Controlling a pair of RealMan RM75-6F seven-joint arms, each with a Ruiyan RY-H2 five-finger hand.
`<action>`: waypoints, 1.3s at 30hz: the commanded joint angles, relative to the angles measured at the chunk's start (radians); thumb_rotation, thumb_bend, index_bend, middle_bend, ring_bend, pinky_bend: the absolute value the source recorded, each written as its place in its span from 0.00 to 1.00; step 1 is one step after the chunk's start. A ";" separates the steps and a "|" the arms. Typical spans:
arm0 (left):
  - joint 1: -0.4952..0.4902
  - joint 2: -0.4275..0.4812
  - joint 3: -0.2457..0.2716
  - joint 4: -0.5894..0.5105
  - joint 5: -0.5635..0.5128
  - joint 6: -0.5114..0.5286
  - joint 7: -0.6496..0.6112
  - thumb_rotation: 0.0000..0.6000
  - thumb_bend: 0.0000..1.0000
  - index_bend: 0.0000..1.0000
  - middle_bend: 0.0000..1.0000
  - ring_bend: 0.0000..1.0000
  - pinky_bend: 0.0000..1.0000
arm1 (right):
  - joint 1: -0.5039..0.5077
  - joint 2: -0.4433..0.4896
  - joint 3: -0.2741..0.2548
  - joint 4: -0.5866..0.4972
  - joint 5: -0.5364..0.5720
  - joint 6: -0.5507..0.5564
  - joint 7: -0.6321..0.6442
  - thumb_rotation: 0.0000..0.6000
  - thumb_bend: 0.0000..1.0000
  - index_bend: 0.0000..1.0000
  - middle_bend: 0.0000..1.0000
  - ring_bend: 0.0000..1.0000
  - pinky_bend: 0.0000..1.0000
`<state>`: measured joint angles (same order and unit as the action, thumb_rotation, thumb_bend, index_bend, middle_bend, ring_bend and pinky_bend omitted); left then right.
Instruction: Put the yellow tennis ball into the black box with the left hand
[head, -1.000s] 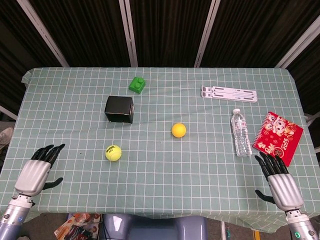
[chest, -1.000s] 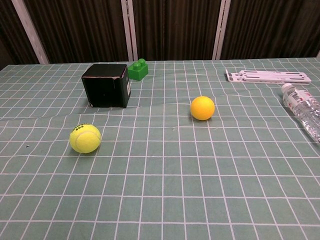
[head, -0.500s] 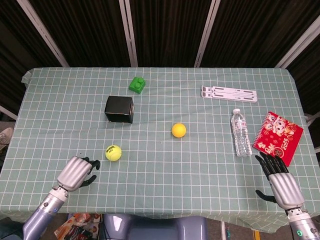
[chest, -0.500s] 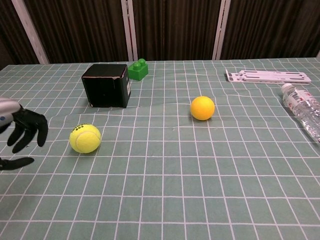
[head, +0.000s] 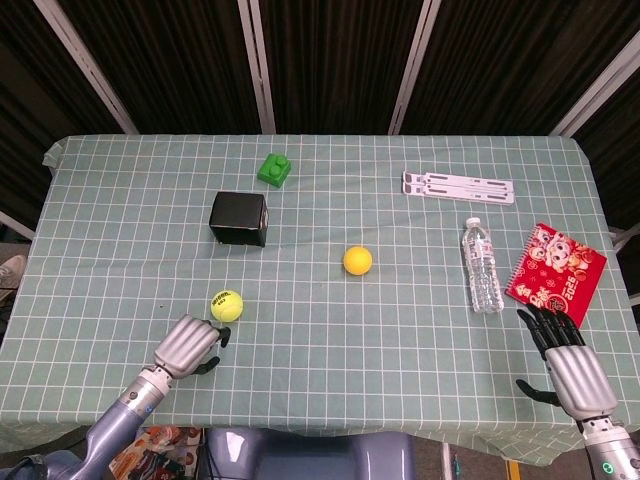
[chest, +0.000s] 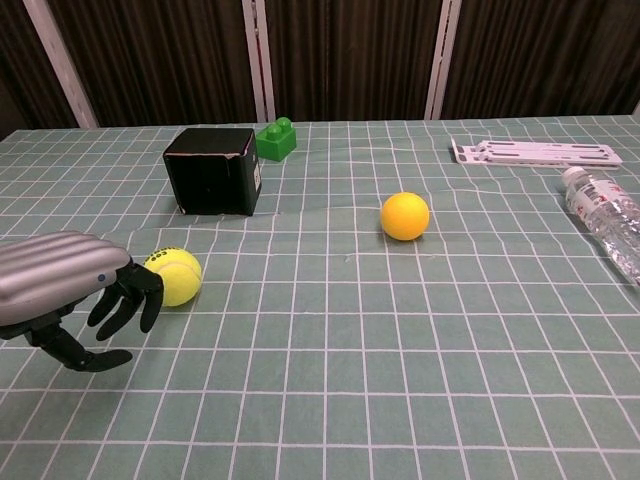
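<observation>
The yellow tennis ball lies on the checked cloth, in front of the black box. My left hand hovers just short of the ball on its near left side. Its fingers hang down apart and hold nothing. They look close to the ball, but contact is unclear. My right hand rests open near the table's front right corner, seen only in the head view.
An orange ball lies mid-table. A green brick sits behind the box. On the right are a water bottle lying flat, a red notebook and a white folded stand.
My left hand has moved from the table's left front edge rightward and down to the tennis ball. The ball and right hand have barely moved.
</observation>
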<state>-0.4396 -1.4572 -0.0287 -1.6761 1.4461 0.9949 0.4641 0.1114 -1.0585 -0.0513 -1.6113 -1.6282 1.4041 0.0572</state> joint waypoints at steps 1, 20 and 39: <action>-0.018 -0.021 -0.010 0.021 -0.028 -0.019 0.010 1.00 0.26 0.50 0.67 0.60 0.78 | -0.002 0.002 -0.001 -0.001 -0.003 0.004 0.004 1.00 0.21 0.00 0.00 0.00 0.00; -0.078 -0.105 -0.023 0.132 -0.116 -0.032 0.050 1.00 0.26 0.41 0.55 0.50 0.55 | -0.005 0.008 0.010 0.008 0.011 0.010 0.022 1.00 0.21 0.00 0.00 0.00 0.00; -0.111 -0.159 -0.027 0.200 -0.120 -0.010 0.003 0.99 0.25 0.29 0.34 0.31 0.33 | -0.005 0.007 0.016 0.010 0.021 0.005 0.014 1.00 0.21 0.00 0.00 0.00 0.00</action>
<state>-0.5498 -1.6137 -0.0557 -1.4780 1.3219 0.9804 0.4715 0.1063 -1.0519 -0.0354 -1.6010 -1.6074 1.4090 0.0712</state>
